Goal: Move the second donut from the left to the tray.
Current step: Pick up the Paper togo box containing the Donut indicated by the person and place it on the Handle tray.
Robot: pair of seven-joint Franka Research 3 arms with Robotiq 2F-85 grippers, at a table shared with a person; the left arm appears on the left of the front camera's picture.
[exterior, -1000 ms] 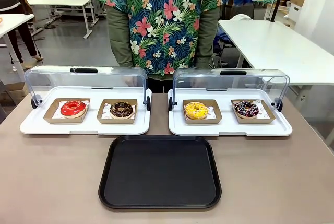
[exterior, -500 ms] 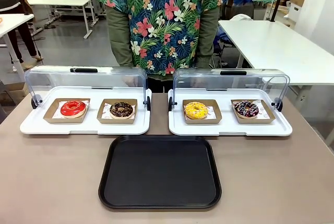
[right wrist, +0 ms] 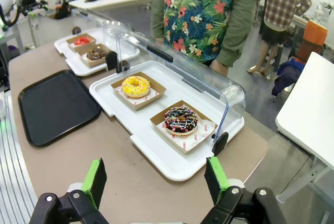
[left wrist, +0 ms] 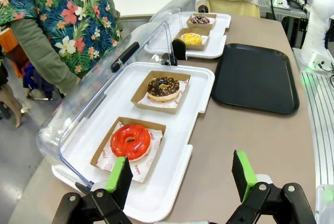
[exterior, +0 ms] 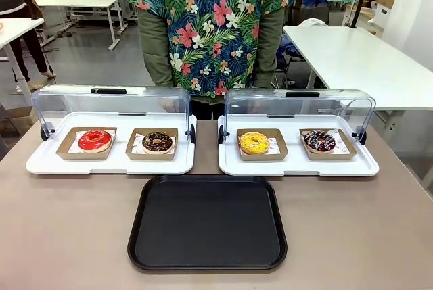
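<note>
The left gripper and right gripper are held released and empty. Nothing is changed since a second ago, so the move is judged unstarted. Nothing is carried on the tray. Beyond it, the second donut from the left is seated flat in its holder, hole upward; being round, no long axis is presented

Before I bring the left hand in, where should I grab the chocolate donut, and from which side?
Probably grip the cardboard holder under the chocolate donut by two opposite walls, coming down from above. The donut lies flat, icing up; the holder's raised walls offer firm edges. The clear lid stands open behind, leaving the top and near side free.
</note>
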